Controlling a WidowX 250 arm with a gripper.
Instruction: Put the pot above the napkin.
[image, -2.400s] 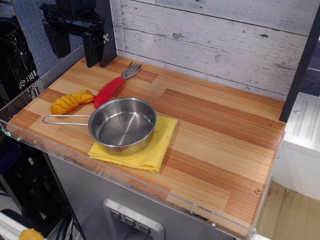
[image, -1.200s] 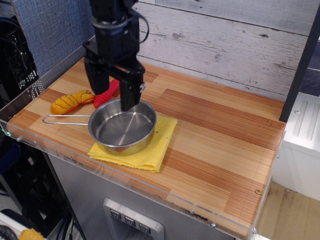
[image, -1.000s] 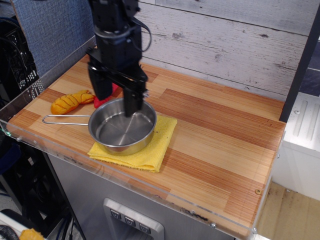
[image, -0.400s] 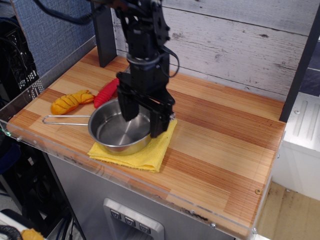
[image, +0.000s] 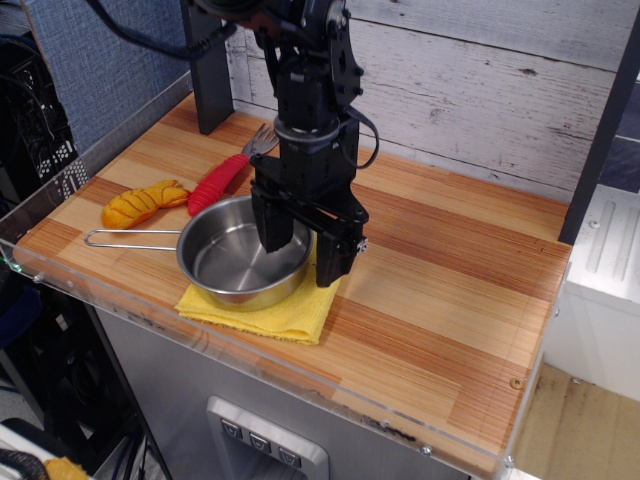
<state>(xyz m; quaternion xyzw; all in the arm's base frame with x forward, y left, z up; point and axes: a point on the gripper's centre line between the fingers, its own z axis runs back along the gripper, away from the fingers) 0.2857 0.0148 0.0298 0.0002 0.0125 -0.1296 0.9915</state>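
Observation:
The shiny steel pot (image: 225, 260) sits on the yellow napkin (image: 275, 312) near the table's front left, its thin wire handle (image: 128, 238) pointing left. My black gripper (image: 303, 260) is open and straddles the pot's right rim: one finger is inside the bowl, the other outside over the napkin. The fingertips are down at rim height. The jaws stand apart and do not squeeze the rim.
An orange-yellow ridged toy (image: 140, 205) and a red-handled fork (image: 222, 178) lie behind the pot at the left. A dark post (image: 207, 70) stands at the back left. A clear plastic lip (image: 300, 380) edges the table's front. Bare wood lies to the right.
The gripper came down from the back left, crossed over the pot to the right, and now stands lower over the pot's right rim. Pot and napkin have not moved.

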